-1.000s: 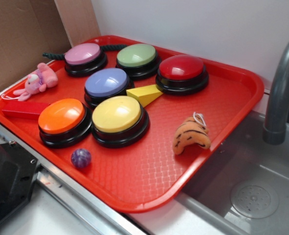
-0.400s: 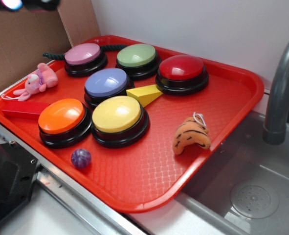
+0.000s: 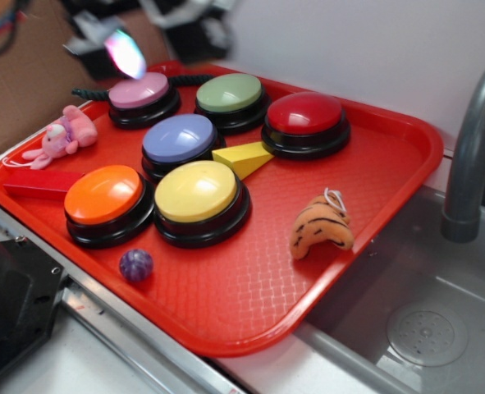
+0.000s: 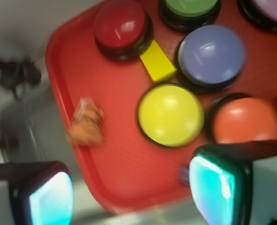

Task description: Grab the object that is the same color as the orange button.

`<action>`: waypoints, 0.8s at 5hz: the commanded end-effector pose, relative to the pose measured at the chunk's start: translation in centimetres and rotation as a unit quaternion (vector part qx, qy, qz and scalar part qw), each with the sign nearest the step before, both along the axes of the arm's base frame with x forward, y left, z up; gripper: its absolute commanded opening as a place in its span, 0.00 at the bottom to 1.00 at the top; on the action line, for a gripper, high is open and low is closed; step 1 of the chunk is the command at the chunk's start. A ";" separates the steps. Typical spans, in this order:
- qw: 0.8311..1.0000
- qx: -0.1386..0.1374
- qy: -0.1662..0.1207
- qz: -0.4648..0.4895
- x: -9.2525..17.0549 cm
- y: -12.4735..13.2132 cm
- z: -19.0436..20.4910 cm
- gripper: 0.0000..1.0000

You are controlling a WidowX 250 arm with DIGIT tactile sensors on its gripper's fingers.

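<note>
Hovering high above red tray (image 3: 406,131), claw (image 4: 129,187) spread open, empty; striped orange plush (image 3: 321,223) lies clear of orange button (image 3: 104,195), reachable.

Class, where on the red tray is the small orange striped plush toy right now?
In the exterior view, the orange striped plush toy lies on the red plastic tray near its sink-side edge, right of the yellow dome button.

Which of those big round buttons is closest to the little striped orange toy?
The yellow button, front row on the red tray. It sits directly left of the striped toy; the red button lies farther back.
</note>
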State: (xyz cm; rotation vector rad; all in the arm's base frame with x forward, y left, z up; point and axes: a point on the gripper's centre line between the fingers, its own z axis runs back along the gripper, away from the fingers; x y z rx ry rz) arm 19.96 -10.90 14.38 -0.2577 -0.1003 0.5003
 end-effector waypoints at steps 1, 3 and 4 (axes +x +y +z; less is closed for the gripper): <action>0.995 -0.062 0.000 0.083 4.9 -5.4 -6.2 1.00; 0.995 -0.071 0.023 0.070 6.0 -8.7 -10.3 1.00; 0.995 -0.061 0.016 0.072 5.8 -8.7 -10.5 0.00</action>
